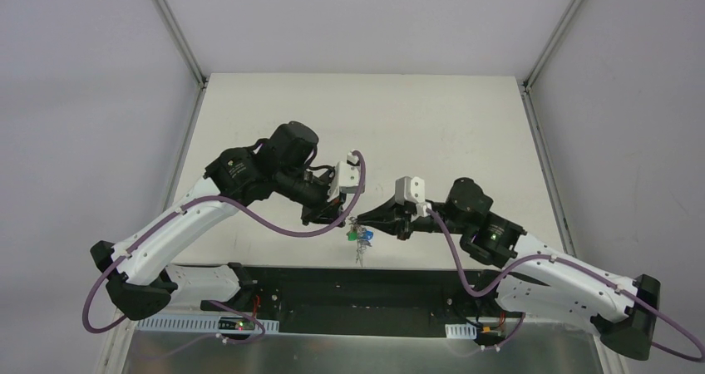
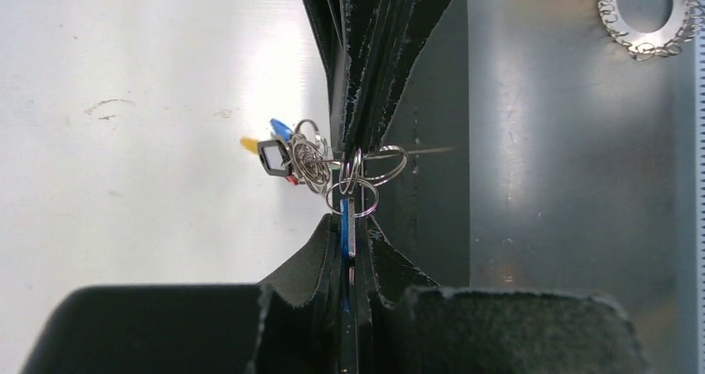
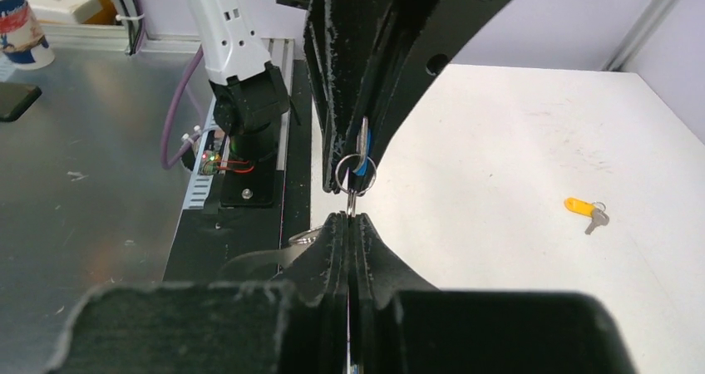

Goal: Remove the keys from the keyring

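Note:
The bunch of keys (image 1: pixel 361 238) hangs in the air between my two grippers, above the table's near edge. My left gripper (image 1: pixel 341 218) is shut on a blue-tagged key (image 2: pixel 344 224), seen edge-on between its pads. Small silver split rings (image 2: pixel 320 164) cluster just past its tips, with yellow (image 2: pixel 248 145) and blue (image 2: pixel 280 129) tags behind them. My right gripper (image 1: pixel 386 219) meets it tip to tip and is shut on a thin metal loop of the keyring (image 3: pixel 350 201), which links to the split ring (image 3: pixel 356 174) of the blue key. One loose yellow-tagged key (image 3: pixel 582 207) lies on the white table.
The black base strip (image 1: pixel 349 287) and a metal shelf (image 2: pixel 574 183) lie under the grippers. The shelf holds a flat metal ring with coiled wire (image 2: pixel 644 8) around its rim. The left arm's base (image 3: pixel 245 108) and a paper cup (image 3: pixel 17 25) stand at the near left.

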Robot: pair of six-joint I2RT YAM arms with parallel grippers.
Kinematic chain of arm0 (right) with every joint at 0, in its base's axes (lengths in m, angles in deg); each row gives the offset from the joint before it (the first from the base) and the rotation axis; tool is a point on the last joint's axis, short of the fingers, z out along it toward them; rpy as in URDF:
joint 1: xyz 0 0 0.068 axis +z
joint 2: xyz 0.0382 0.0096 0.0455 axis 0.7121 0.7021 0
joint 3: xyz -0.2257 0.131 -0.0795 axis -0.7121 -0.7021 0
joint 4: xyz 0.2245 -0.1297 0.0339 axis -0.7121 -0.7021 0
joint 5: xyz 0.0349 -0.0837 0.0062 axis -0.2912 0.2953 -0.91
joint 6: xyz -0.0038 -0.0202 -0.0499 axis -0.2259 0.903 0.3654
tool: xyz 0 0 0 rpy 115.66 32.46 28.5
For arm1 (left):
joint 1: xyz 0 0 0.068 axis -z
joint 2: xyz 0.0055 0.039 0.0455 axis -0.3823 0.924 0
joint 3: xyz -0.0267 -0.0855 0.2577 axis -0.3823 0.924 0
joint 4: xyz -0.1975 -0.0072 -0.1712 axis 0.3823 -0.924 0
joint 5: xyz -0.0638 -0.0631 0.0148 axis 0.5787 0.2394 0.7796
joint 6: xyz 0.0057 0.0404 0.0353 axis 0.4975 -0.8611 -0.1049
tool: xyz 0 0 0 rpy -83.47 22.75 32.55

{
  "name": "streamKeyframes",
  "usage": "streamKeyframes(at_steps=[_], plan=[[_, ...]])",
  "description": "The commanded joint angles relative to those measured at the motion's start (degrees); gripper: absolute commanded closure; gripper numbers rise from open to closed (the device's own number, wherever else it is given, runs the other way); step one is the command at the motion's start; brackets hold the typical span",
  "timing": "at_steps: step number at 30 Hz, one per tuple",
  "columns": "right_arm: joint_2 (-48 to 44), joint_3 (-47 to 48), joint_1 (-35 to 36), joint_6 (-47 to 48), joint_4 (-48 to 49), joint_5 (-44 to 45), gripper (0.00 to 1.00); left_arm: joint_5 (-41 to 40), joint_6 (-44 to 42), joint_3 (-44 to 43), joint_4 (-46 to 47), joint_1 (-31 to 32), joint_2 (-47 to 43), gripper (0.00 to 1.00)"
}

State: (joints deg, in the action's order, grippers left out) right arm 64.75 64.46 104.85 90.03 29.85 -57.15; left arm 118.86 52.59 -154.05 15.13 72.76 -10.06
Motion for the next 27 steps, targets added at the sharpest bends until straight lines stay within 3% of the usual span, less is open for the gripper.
streamKeyframes(at_steps=[1,8,18,23,27], plan=[[-1.3,-2.0,0.0,-7.7,10.3,4.1,1.0,-2.6,-3.7,-1.6,1.5,0.3,-0.1,1.0],[-0.3,-6.5,0.1,-18.4,24.9,7.0,1.0,-4.3,-7.7,-0.1,1.4,1.0,-1.0,1.0],[2.4,-10.0,0.8,-19.9,25.9,9.0,1.0,-6.7,-10.0,0.3,2.8,1.1,-2.8,1.0],[0.7,-10.4,0.9,-17.9,23.4,9.9,0.71,-4.7,-10.9,1.4,2.9,1.2,-3.4,1.0],[-0.1,-8.2,1.3,-14.5,18.1,10.2,0.68,-3.9,-11.7,1.7,3.0,1.4,-3.7,1.0]])
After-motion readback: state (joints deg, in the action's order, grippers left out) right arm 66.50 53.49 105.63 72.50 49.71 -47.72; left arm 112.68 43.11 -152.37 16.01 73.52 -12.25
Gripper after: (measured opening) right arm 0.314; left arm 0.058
